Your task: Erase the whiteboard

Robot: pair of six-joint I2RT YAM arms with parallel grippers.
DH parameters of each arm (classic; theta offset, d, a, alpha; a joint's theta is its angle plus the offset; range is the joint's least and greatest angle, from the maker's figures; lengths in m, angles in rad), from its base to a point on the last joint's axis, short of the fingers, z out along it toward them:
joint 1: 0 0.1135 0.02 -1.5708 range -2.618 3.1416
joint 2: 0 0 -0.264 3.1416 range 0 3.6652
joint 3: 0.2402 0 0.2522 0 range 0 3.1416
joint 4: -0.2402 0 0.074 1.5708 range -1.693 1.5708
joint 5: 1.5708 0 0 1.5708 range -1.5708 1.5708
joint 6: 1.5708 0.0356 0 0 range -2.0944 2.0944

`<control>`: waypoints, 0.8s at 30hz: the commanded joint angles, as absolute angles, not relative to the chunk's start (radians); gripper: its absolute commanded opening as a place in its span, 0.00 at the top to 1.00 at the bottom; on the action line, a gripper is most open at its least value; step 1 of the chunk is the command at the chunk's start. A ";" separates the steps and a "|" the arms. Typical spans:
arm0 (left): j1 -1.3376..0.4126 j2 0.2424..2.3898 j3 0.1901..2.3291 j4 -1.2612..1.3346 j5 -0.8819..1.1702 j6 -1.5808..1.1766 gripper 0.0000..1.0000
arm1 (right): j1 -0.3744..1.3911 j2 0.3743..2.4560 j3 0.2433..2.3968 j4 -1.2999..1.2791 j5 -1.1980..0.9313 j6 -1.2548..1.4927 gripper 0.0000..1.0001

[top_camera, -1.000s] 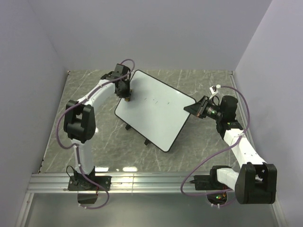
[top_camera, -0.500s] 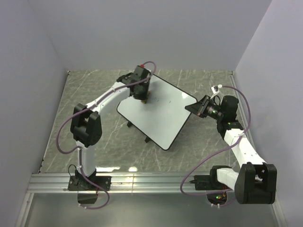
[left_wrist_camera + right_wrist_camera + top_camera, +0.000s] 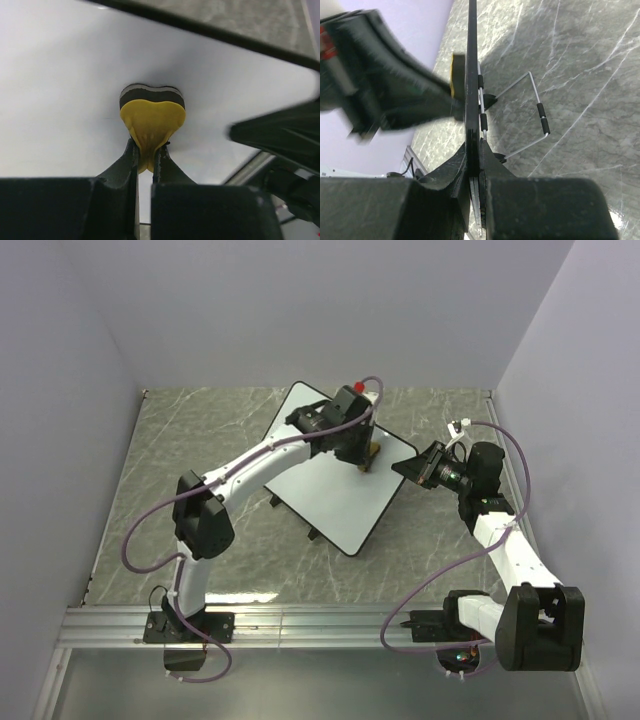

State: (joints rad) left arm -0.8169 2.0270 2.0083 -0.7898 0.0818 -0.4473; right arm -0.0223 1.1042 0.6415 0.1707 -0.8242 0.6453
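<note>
Left fingers (image 3: pixel 136 154) clenched on a yellow sponge (image 3: pixel 152 117). The sponge face is pressed flat against the whiteboard (image 3: pixel 330 498), near its right corner. Whiteboard sits mid-bench (image 3: pixel 200 445), propped at a tilt on a wire stand (image 3: pixel 538 112) and turned so one corner points at the right arm. Right fingers (image 3: pixel 413 468) clamped on the board's edge at that corner. Right wrist view shows the board edge-on between them, with the sponge on its left face.
</note>
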 commanded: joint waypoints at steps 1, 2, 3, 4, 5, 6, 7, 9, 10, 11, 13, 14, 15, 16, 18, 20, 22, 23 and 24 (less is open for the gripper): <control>-0.890 2.083 2.088 -0.781 0.169 -0.488 1.00 | -0.005 1.108 0.664 0.207 -0.847 0.581 1.00; -0.900 2.091 2.098 -0.793 0.161 -0.489 1.00 | -0.005 1.108 0.664 0.206 -0.847 0.580 1.00; -0.903 2.101 2.111 -0.799 0.155 -0.491 1.00 | -0.005 1.108 0.664 0.206 -0.847 0.580 1.00; -0.908 2.103 2.109 -0.807 0.149 -0.492 1.00 | -0.005 1.104 0.666 0.203 -0.848 0.578 1.00; -0.910 2.103 2.106 -0.808 0.137 -0.495 1.00 | -0.005 1.106 0.667 0.202 -0.848 0.578 1.00; -0.908 2.105 2.100 -0.811 0.115 -0.497 1.00 | -0.005 1.103 0.667 0.201 -0.848 0.578 1.00; -0.910 2.105 2.097 -0.819 0.091 -0.500 1.00 | -0.005 1.100 0.667 0.198 -0.848 0.578 1.00; -0.900 2.114 2.106 -0.851 0.004 -0.508 1.00 | -0.005 1.097 0.664 0.196 -0.847 0.580 1.00; -0.896 2.118 2.112 -0.864 -0.032 -0.509 1.00 | -0.005 1.091 0.664 0.196 -0.847 0.578 1.00; -0.881 2.128 2.121 -0.896 -0.067 -0.515 1.00 | -0.005 1.089 0.661 0.196 -0.848 0.578 1.00; -0.861 2.154 2.149 -0.926 -0.147 -0.515 1.00 | -0.005 1.082 0.655 0.196 -0.847 0.580 1.00; -0.838 2.164 2.158 -0.954 -0.170 -0.509 1.00 | -0.005 1.078 0.652 0.195 -0.847 0.580 1.00; -0.824 2.186 2.164 -0.965 -0.213 -0.506 1.00 | -0.005 1.075 0.646 0.195 -0.847 0.583 1.00; -0.809 2.197 2.166 -0.979 -0.225 -0.502 1.00 | -0.005 1.071 0.644 0.195 -0.844 0.581 1.00; -0.759 2.229 2.155 -1.008 -0.251 -0.488 1.00 | 0.020 1.066 0.643 0.195 -0.845 0.583 1.00; -0.704 2.238 2.131 -1.008 -0.271 -0.476 1.00 | 0.020 1.058 0.643 0.190 -0.844 0.581 1.00; -0.660 2.235 2.070 -0.974 -0.247 -0.469 1.00 | 0.020 1.055 0.646 0.181 -0.844 0.575 1.00; -0.616 2.237 2.050 -0.957 -0.238 -0.462 1.00 | 0.020 1.055 0.647 0.179 -0.844 0.575 1.00; -0.595 2.238 2.024 -0.948 -0.232 -0.460 1.00 | 0.020 1.052 0.649 0.178 -0.844 0.574 1.00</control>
State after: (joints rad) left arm -0.6991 2.1372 2.1170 -0.9699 -0.1490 -0.4889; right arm -0.0090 1.1000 0.6319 0.1612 -0.7971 0.6498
